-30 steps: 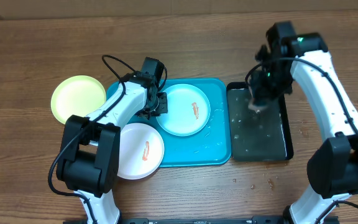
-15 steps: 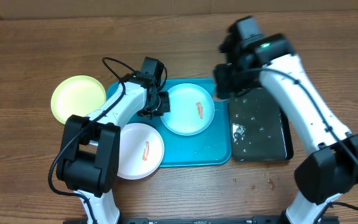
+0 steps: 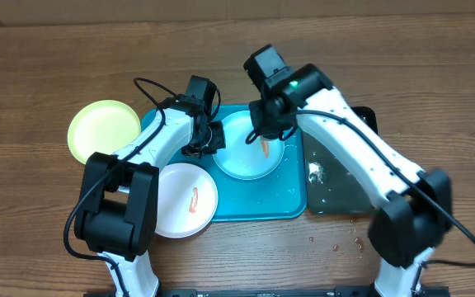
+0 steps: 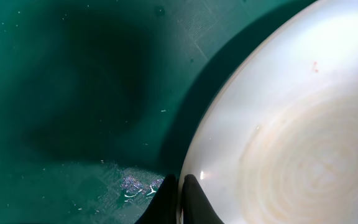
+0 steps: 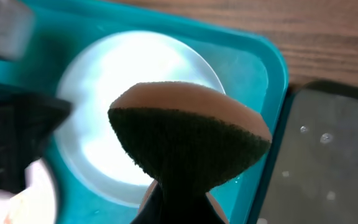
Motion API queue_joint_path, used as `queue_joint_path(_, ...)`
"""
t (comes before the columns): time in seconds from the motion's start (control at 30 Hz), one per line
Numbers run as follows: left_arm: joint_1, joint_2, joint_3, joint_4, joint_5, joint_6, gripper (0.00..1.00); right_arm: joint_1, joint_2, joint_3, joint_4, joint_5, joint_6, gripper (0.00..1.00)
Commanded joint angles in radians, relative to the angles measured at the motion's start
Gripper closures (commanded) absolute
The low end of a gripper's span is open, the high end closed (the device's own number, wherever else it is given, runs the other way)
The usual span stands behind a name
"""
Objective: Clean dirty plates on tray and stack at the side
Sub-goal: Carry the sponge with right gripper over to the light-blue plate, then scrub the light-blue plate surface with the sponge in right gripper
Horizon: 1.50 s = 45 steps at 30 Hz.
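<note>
Overhead: one light blue plate (image 3: 236,158) on the turquoise tray (image 3: 280,198), one white plate (image 3: 186,200) overlapping its front-left corner, one yellow-green plate (image 3: 103,130) on the tabletop (image 3: 56,66); three in all. Left wrist: left pincer (image 4: 180,182) clenched on the blue rim. Right wrist: right pincer (image 5: 180,200) grasps one sponge (image 5: 188,134) above that plate.

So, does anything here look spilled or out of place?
Water drops lie on the wooden table near the black tray of water, and the smeared white round plastic plate straddles a corner of the turquoise plastic tray.
</note>
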State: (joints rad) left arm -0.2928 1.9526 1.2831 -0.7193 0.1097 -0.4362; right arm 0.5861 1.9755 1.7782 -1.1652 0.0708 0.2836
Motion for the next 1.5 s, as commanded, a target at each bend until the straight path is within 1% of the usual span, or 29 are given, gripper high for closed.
queue_joint_path(0.0, 0.005, 0.005, -0.007, -0.010, 0.003, -0.017, 0.96, 0.002, 0.066, 0.014, 0.010, 0.029, 0.014, 0.96)
queue_joint_path(0.2, 0.005, 0.005, -0.007, -0.013, 0.003, -0.016, 0.96, -0.010, 0.128, 0.012, 0.017, 0.003, 0.023, 0.96)
queue_joint_path(0.33, 0.004, 0.005, -0.007, -0.014, 0.003, -0.016, 0.96, -0.027, 0.140, -0.004, 0.036, 0.005, -0.007, 0.96)
queue_joint_path(0.53, 0.004, 0.005, -0.007, -0.013, 0.003, -0.016, 0.96, -0.062, 0.150, -0.013, 0.046, -0.092, -0.072, 0.96)
queue_joint_path(0.63, 0.004, 0.005, -0.007, -0.013, 0.003, -0.016, 0.96, -0.071, 0.150, -0.032, 0.059, -0.092, -0.071, 0.96)
queue_joint_path(1.1, 0.004, 0.005, -0.007, -0.016, 0.003, -0.013, 0.96, -0.071, 0.170, -0.207, 0.256, -0.092, -0.070, 0.96)
queue_joint_path(1.27, 0.004, 0.005, -0.007, -0.016, 0.003, -0.013, 0.96, -0.071, 0.182, -0.263, 0.283, -0.095, -0.020, 0.96)
queue_joint_path(1.43, 0.004, 0.005, -0.007, -0.013, 0.003, -0.013, 0.96, -0.069, 0.182, -0.274, 0.278, -0.229, -0.022, 0.95)
queue_joint_path(1.47, 0.004, 0.005, -0.007, -0.013, 0.003, -0.013, 0.96, -0.067, 0.182, -0.274, 0.278, -0.241, -0.022, 0.90)
